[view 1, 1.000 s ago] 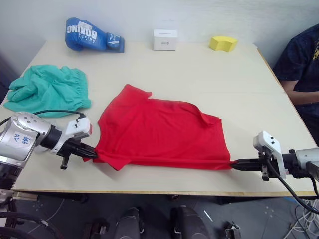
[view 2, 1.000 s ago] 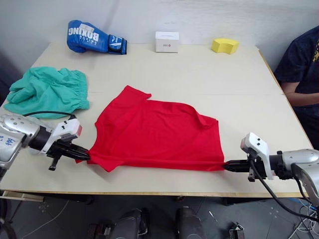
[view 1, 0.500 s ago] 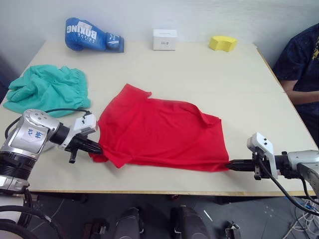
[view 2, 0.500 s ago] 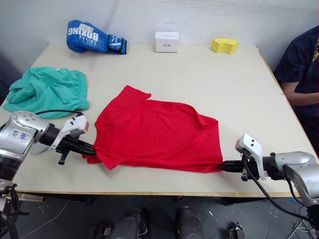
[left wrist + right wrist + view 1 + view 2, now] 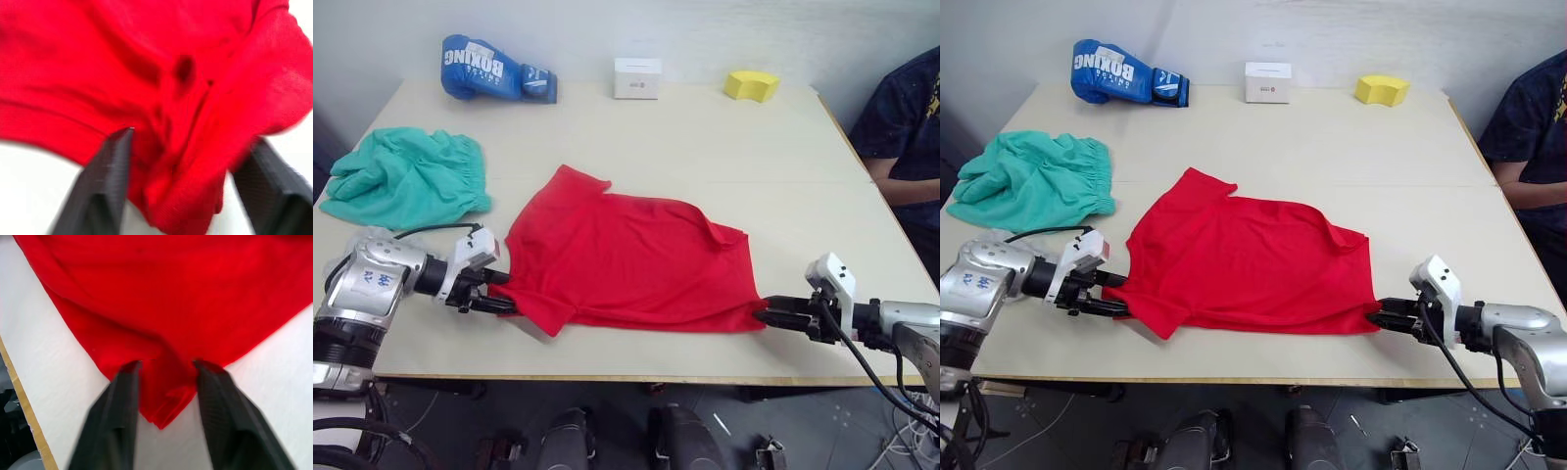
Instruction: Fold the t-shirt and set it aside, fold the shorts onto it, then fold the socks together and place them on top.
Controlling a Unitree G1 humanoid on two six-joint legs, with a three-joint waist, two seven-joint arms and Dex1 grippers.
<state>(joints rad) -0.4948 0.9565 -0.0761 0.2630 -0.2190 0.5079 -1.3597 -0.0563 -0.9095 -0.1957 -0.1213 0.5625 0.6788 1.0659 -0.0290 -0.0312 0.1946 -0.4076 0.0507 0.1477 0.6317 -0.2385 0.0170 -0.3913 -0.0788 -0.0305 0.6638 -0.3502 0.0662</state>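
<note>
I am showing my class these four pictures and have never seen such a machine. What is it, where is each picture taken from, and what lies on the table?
It is a two-armed robot. Two pictures come from cameras in its head, looking down on a table; two come from cameras on its wrists. The left tool and the right tool each have open fingers around an edge of the red t-shirt, which lies flat. Also there: teal shorts, a blue boxing glove, a white box and a yellow block. A person sits at the right.

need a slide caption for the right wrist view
Right pincer open astride a corner of the red t-shirt on the table.
</note>
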